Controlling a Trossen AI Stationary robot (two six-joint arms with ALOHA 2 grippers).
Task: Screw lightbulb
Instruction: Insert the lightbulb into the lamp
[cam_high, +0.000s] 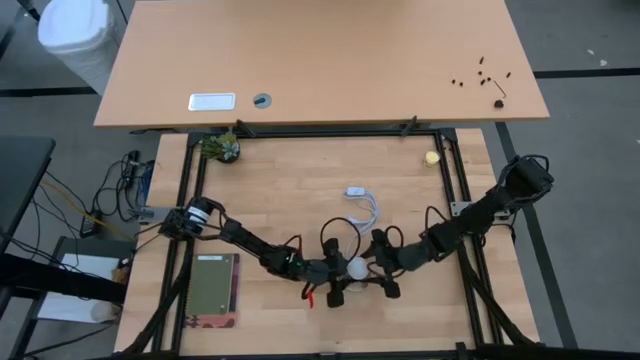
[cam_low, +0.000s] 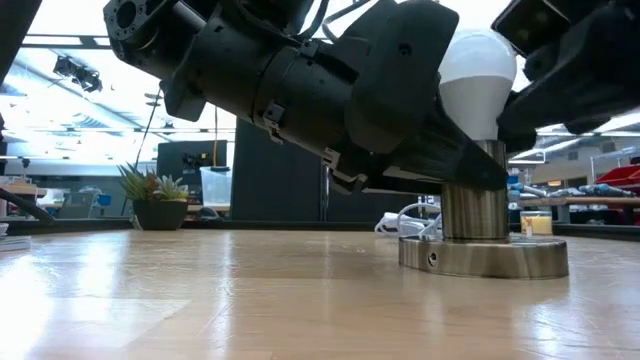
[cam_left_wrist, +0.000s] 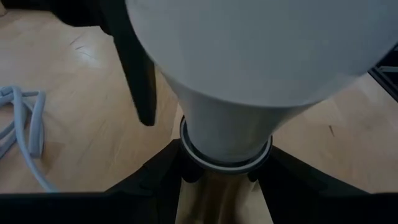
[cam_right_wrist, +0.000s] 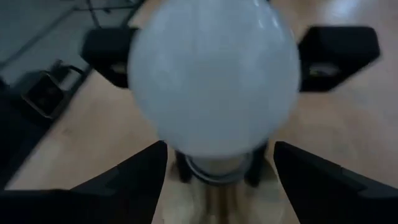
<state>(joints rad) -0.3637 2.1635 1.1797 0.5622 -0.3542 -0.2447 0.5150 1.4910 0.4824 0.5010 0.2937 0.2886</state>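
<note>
White and frosted, the lightbulb (cam_low: 478, 78) stands upright in our brushed-metal socket base (cam_low: 483, 252) near the front middle of the wooden table (cam_high: 300, 190), as the high view shows. We hold our left gripper (cam_left_wrist: 225, 180) closed around the socket's metal stem just beneath the bulb's neck, its dark fingers (cam_left_wrist: 149, 177) pressing either side. Our right gripper (cam_right_wrist: 219, 168) sits at the globe from the opposite side, fingers (cam_right_wrist: 317, 180) spread wide on both flanks with a visible gap, so nothing is clamped there. Behind the base lies a white cord (cam_high: 366, 205); a green notebook (cam_high: 212, 288) rests at the table's left front.
</note>
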